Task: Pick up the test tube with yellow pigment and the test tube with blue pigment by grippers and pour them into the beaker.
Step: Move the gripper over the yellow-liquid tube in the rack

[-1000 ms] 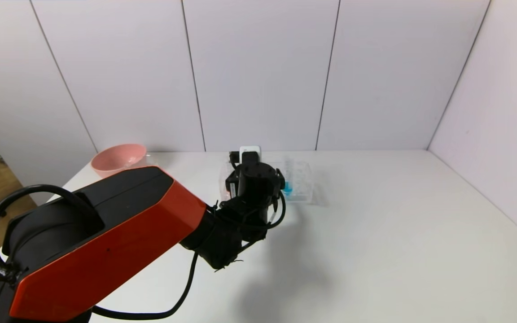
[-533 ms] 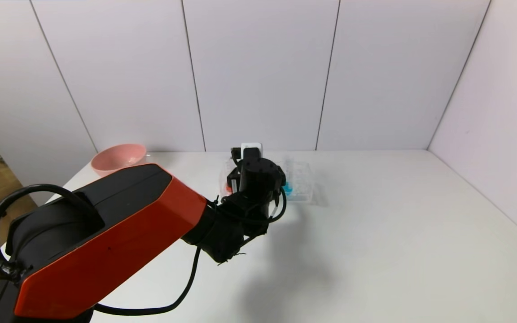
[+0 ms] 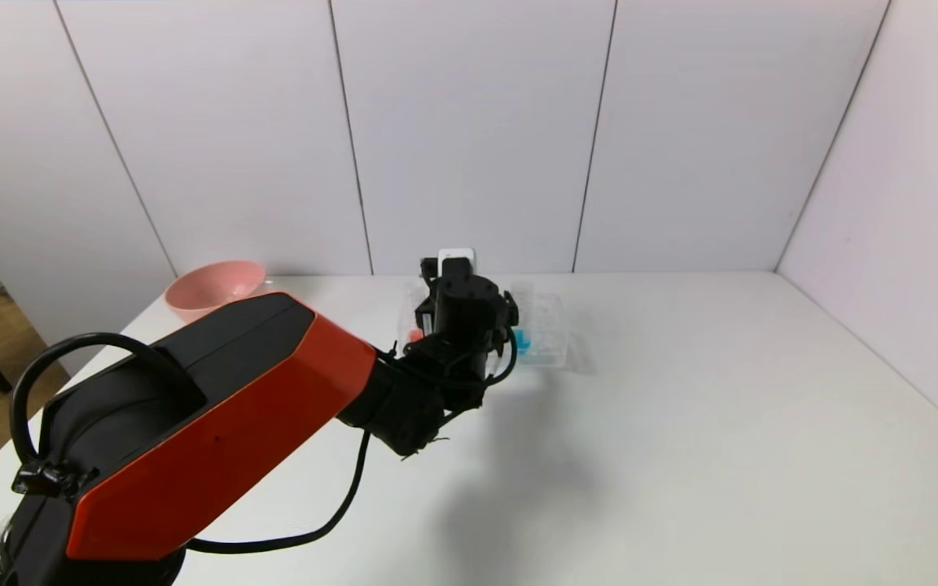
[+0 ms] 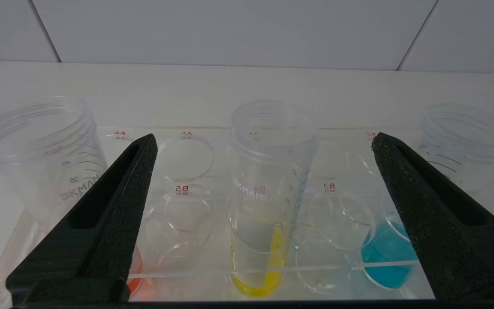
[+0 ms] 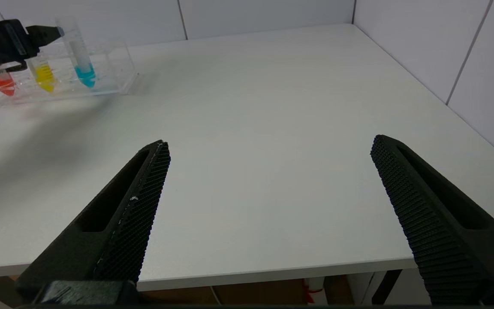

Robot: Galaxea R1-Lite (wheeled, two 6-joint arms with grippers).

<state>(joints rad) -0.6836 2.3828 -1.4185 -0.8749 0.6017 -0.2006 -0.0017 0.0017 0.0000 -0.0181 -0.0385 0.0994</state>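
The left hand is hovering wide open, holding nothing, fingers straddling the test tube with yellow pigment in its rack; the right hand is idling open, empty.

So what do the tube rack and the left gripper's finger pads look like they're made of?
Tube rack: clear rigid plastic, probably acrylic; glossy see-through plates with red-printed hole labels. Left gripper pads: matte black, finely grained, likely rubber or foam. It is open around the test tube with yellow pigment.

Left gripper reaches far forward with jaws spread wide; right gripper sits higher, jaws apart.
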